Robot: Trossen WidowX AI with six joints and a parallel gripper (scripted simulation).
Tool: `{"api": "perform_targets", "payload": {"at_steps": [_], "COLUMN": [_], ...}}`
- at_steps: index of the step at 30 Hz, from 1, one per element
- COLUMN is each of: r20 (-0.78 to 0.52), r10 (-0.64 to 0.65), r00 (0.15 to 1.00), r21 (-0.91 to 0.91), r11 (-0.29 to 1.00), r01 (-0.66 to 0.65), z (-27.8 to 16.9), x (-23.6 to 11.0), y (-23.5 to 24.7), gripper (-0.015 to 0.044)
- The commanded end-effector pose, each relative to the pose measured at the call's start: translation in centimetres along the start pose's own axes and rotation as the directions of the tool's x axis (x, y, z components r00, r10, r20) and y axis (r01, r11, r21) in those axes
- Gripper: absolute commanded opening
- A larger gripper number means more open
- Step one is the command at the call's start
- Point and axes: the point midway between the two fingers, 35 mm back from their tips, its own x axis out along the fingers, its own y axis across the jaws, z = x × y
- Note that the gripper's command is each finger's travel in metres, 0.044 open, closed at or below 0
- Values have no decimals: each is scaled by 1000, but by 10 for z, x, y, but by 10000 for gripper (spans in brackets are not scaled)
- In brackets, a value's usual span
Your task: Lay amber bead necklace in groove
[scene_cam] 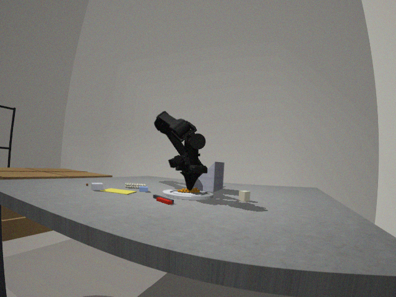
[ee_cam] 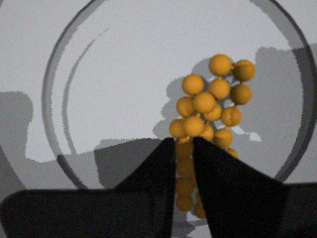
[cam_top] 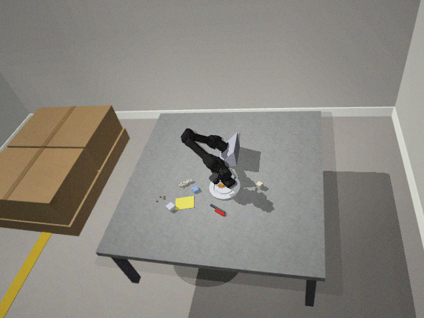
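The white round bead board [cam_top: 214,193] [scene_cam: 167,193] [ee_cam: 25,45] lies flat on the table under my gripper. The amber bead necklace [cam_top: 220,185] [scene_cam: 182,190] [ee_cam: 204,102] lies bunched in a narrow heap inside the board's ring-shaped groove, right of centre in the wrist view. My gripper [scene_cam: 190,188] [ee_cam: 182,146] points down at the board, its fingertips nearly together in the heap. It is shut on part of the necklace, with amber beads showing between the fingers. In the top view the arm hides the fingertips and part of the board.
A lavender wedge [cam_top: 232,154] [scene_cam: 218,177] stands behind the board. A cream cube [cam_top: 259,185] [scene_cam: 244,195] sits to its right. A blue block [cam_top: 195,189], a pale bead string [cam_top: 185,183] and a yellow sheet [cam_top: 185,202] lie left. A red-and-dark object [cam_top: 219,212] lies in front.
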Motion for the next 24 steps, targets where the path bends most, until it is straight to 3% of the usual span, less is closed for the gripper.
{"api": "perform_targets", "payload": {"at_steps": [1,24], "r20": [0,2], "r10": [0,-3], "r00": [1000,1000], "r21": [0,-5], "r11": [1000,1000], "r01": [0,3], "z": [0,-15], "x": [0,-7], "y": [0,8], "gripper": [0,0]}}
